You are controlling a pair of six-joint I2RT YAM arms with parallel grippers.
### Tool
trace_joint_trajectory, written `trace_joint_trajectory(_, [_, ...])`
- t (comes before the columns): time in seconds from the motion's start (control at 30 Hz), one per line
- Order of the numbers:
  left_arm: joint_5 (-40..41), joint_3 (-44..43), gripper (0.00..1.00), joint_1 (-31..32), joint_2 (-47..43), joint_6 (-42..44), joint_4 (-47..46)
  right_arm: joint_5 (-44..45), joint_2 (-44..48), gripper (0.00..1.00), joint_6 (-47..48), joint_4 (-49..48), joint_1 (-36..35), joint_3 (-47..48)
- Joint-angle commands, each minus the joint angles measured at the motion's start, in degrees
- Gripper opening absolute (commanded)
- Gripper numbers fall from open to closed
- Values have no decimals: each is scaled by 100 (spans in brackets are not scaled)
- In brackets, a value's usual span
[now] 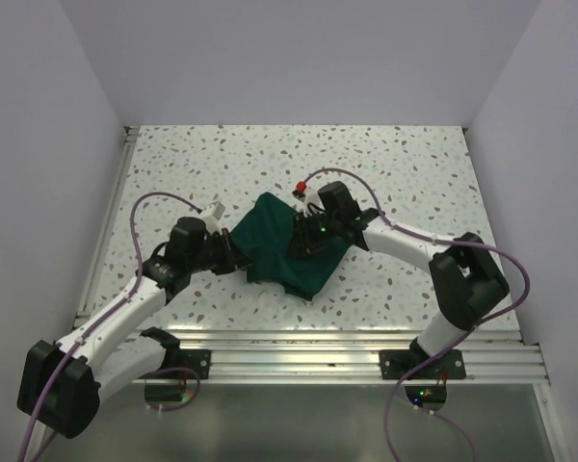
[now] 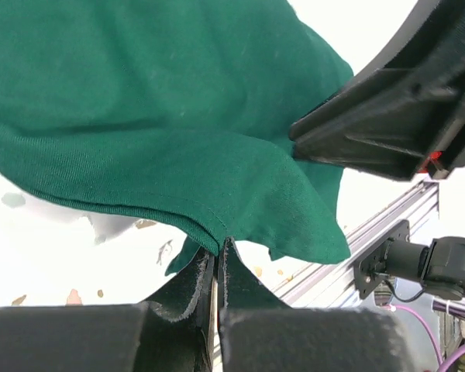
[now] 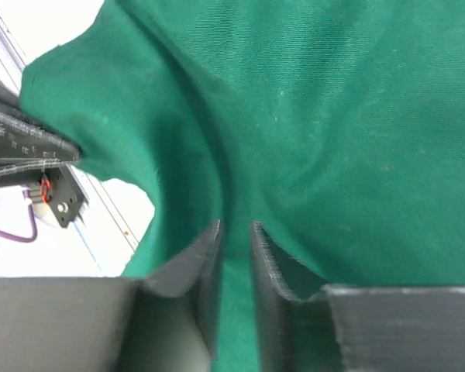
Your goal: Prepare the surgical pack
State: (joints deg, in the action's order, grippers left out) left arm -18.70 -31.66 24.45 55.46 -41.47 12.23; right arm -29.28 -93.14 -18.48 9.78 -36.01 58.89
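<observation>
The surgical pack (image 1: 281,258) is a dark green fabric sheet, bunched and partly lifted at the middle of the speckled table. My left gripper (image 1: 234,243) is at its left edge; in the left wrist view it (image 2: 217,245) is shut on the hemmed edge of the fabric (image 2: 155,108). My right gripper (image 1: 304,231) is on the sheet's upper right part; in the right wrist view it (image 3: 236,229) has its jaws nearly together with the fabric (image 3: 333,139) just beyond their tips. What lies under the fabric is hidden.
An aluminium rail (image 1: 347,351) runs along the near table edge, also in the left wrist view (image 2: 387,221). White walls close the table on the left, back and right. The right arm's black gripper body (image 2: 395,108) hangs close over the fabric.
</observation>
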Motion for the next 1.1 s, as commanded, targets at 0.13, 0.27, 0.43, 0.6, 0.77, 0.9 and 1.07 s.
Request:
trace_joint_trajectory(0.13, [-345, -200, 0, 7, 61, -150, 456, -166, -529, 10, -226, -319, -283, 517])
trace_joint_trajectory(0.27, [-512, -227, 0, 7, -44, -291, 351, -254, -784, 6, -261, -336, -512, 614])
trace_joint_trajectory(0.43, [-758, -314, 0, -28, -62, -423, 175, -385, -1004, 4, -367, -529, -609, 466])
trace_joint_trajectory(0.6, [-907, -481, 3, -80, 26, -502, 113, -465, -1048, 3, -446, -714, -653, 281])
trace_joint_trajectory(0.77, [-1144, -219, 3, -159, 0, -1089, -931, -483, -1048, 3, -507, -767, -653, 193])
trace_joint_trajectory(0.9, [-1259, -60, 3, -203, 201, -1389, -1688, -299, -943, 3, -516, -671, -653, 228])
trace_joint_trajectory(1.07, [-1426, 71, 14, -230, 378, -1776, -2259, -377, -977, 3, -472, -592, -653, 351])
